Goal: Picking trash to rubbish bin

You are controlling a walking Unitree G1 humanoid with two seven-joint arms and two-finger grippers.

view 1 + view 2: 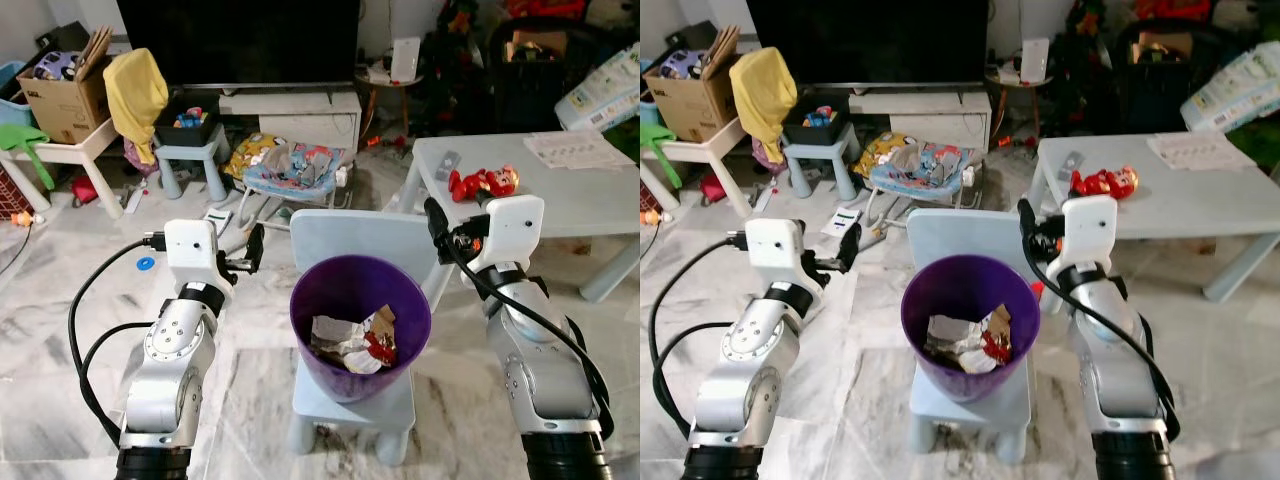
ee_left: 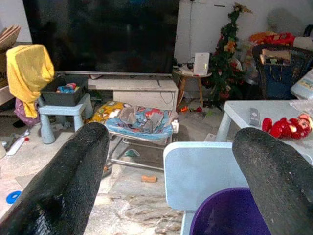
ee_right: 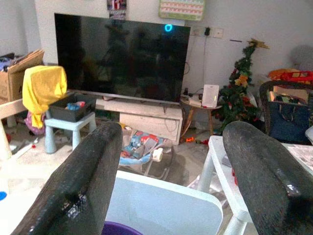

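Television (image 1: 238,40): large black screen at the far side of the room, above a low white cabinet (image 1: 292,115).
White table (image 1: 590,195): far right; a red toy figure (image 1: 482,182) and a printed sheet (image 1: 578,148) lie on it, well apart.
Light blue child's chair (image 1: 352,250): centre, between the 2 arms, its backrest on the far side of the bin.
Baby bouncer (image 1: 288,168): on the marble floor between the chair and the cabinet, covered in patterned fabric.
Cardboard box (image 1: 62,100): far left, on a white side table; a yellow cloth (image 1: 134,88) hangs just right of it.
Small blue stool (image 1: 190,160): near the yellow cloth, carrying a dark tray of small toys.
Purple rubbish bin (image 1: 322,290): stands upright on the chair's seat, mouth open upward.
Trash (image 1: 350,342): crumpled pale paper with a red scrap, lying in the bottom of the bin.
Left gripper (image 1: 252,250): raised just left of the bin's rim, apart from it; in the left wrist view its 2 black fingers (image 2: 63,188) are spread wide and hold nothing.
Right gripper (image 1: 436,222): raised just right of the bin, near the chair's backrest and the table's edge; in the right wrist view its fingers (image 3: 83,178) are also spread wide with nothing between them.
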